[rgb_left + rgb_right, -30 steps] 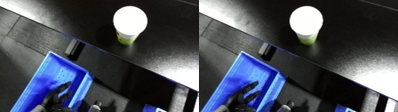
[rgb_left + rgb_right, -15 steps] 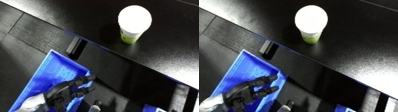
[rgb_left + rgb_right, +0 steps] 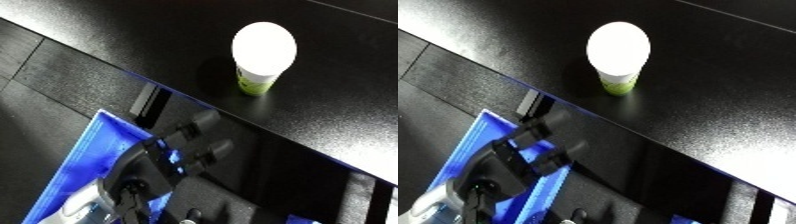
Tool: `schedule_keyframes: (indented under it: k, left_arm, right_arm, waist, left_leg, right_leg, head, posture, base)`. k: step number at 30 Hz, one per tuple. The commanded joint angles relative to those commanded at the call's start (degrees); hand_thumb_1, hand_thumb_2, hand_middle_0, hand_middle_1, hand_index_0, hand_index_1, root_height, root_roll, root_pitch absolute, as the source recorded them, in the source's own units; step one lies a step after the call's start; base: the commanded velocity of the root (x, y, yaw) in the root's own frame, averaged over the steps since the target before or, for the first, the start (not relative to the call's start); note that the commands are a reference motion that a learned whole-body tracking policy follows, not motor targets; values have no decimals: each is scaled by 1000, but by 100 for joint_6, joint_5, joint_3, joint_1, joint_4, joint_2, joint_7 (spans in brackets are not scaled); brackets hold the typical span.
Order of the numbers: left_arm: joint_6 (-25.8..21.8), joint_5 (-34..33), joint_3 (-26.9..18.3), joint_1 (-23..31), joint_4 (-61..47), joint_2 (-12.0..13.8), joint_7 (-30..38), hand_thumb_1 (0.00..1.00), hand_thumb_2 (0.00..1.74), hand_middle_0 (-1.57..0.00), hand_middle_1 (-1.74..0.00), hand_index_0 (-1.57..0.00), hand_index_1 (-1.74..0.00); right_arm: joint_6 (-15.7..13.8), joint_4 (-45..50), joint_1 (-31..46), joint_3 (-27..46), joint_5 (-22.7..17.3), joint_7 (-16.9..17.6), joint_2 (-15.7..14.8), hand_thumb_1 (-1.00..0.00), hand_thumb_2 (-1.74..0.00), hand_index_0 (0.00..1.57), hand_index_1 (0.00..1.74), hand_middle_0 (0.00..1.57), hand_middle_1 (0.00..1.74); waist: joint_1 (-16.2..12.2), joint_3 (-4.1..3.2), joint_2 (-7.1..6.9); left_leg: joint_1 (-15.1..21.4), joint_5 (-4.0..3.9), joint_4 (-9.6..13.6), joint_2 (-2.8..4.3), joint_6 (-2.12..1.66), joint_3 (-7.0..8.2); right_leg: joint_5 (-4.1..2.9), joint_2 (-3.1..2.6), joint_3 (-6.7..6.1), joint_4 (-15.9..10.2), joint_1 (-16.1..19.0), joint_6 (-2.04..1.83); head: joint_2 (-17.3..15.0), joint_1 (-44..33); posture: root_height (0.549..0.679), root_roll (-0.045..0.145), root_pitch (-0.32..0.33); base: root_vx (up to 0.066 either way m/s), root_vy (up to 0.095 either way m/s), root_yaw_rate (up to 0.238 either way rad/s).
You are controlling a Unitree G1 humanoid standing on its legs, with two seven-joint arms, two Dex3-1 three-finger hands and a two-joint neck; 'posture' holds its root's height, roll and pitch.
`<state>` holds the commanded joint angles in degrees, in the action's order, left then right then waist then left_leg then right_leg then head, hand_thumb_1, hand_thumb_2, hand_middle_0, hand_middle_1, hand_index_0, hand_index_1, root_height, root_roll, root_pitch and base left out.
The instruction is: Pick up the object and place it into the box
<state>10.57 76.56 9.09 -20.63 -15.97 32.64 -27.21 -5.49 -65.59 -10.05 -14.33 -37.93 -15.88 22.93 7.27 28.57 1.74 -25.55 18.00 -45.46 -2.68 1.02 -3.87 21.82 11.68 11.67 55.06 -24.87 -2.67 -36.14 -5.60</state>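
The cup [image 3: 263, 59], a white-lidded container with a pale green body, stands upright on the black table [image 3: 355, 75], well back from the table's near edge and with nothing else on the surface around it. Below that edge and well apart from the cup sits the blue bin [image 3: 84, 160], its rim running up toward the table front. The left hand [image 3: 182, 150] rises over the bin, short of the cup and holding nothing; its fingers look spread and fairly straight, though they blur against the dark table, so that is my best reading. To do the reach well, the hand should lift clear of the table's edge before going forward, then come at the cup's green body from the side, below the wide lid, so as not to tip it. The open table around the cup leaves room on every side. The right hand is not in view.
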Motion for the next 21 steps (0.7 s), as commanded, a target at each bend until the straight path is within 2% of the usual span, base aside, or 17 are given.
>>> schedule_keyframes:
  k: [4,9,15,21]
  left_arm:
    - [-438,-701,-388,-162,102,-158,852,0,0,0,0,0,0]
    - [-696,-1329,-778,-332,185,-253,1626,0,0,0,0,0,0]
    - [-1132,-2526,-981,-556,299,16,2252,0,0,0,0,0,0]
    - [-1090,-3325,-896,-842,543,175,2792,0,0,0,0,0,0]
  right_arm:
    - [20,-26,44,21,67,-98,-69,0,0,0,0,0,0]
    - [16,-113,103,64,164,-240,-87,0,0,0,0,0,0]
    - [15,-146,122,36,203,-307,-52,0,0,0,0,0,0]
    - [54,-166,92,-33,226,-327,-11,0,0,0,0,0,0]
  waist:
    - [-22,-31,-45]
    - [-76,-58,-74]
    - [-170,-47,-73]
    - [-294,-44,-78]
  left_leg:
    - [7,-28,40,22,-20,-2]
    - [16,-68,103,50,-44,16]
    - [-17,-95,87,93,-64,70]
    - [-65,-73,-20,132,-63,139]
  right_leg:
    - [22,-27,-5,17,-19,19]
    - [48,-64,-29,21,-39,44]
    - [62,-112,-86,57,-102,81]
    - [82,-147,-158,128,-162,106]
  head:
    - [65,-5]
    - [147,-34]
    - [214,-82]
    - [253,-143]
  posture:
    - [616,27,-59]
    - [618,28,-56]
    - [617,29,-54]
    - [615,31,-58]
  base:
    - [35,-18,-71]
    - [33,-8,-84]
    - [22,-5,-88]
    - [30,7,-86]
